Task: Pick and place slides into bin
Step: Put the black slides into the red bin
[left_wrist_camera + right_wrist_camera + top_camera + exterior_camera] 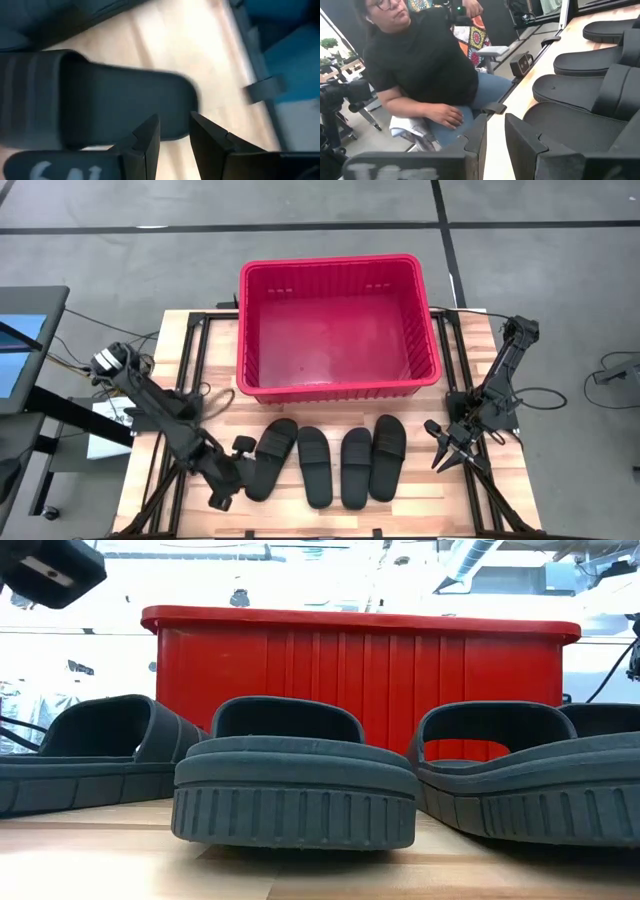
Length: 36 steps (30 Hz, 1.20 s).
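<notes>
Looking down, we see the bin (340, 330) empty at the back, four slides (325, 463) in a row before it, long axes toward it. Our left gripper (228, 485), jaws slightly parted, seems level with the leftmost slide's (268, 458) heel; right gripper (445, 448) waits beside the row, narrowly parted.

We see even, soft overhead light in the high view, with faint shadows under the bin (340, 330). In the low view the room behind glares white, and the nearest of the slides (295, 785) stands dark against the red bin. The left wrist view is heavily smeared, the tabletop (190, 55) washed pale. The right wrist view is sharper, its near fingers (520, 150) soft.
</notes>
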Motion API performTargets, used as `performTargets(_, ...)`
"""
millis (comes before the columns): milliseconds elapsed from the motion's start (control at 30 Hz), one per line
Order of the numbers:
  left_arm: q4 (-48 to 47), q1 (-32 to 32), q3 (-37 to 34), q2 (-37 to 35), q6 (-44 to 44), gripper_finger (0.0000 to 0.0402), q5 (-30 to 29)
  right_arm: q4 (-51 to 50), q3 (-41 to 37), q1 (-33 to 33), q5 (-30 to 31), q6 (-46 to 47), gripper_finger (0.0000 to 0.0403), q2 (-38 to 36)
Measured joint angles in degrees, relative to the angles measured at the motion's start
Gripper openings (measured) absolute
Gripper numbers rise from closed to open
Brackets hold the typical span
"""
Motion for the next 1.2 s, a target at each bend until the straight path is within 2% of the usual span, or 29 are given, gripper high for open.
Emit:
performTargets(67, -4.2, -1.0, 2.6, 3.0, 0.4, 0.0093, -2.4, 0.1, 0.0, 0.0, 0.0, 0.0, 0.0061, 0.0)
performTargets(233, -9.0, -2.6, 8.1, 9.8, 0.7, 0.0093, -3.3, 0.0, 0.0, 0.0, 0.0, 0.0, 0.0061, 0.0)
performTargets(533, -8.8, -3.3, 14.2, 18.7, -0.2, 0.0113, -3.4, 0.0, 0.0, 0.0, 0.0, 0.0, 0.0061, 0.0)
performTargets(833, -8.7, -3.8, 15.1, 19.8, -3.0, 0.0143, -3.0, 0.1, 0.0, 0.0, 0.0, 0.0, 0.0061, 0.0)
performTargets(1200, -8.4, -5.8, 15.1, 19.8, -8.6, 0.0147, -3.4, 0.1, 0.0, 0.0, 0.0, 0.0, 0.0061, 0.0)
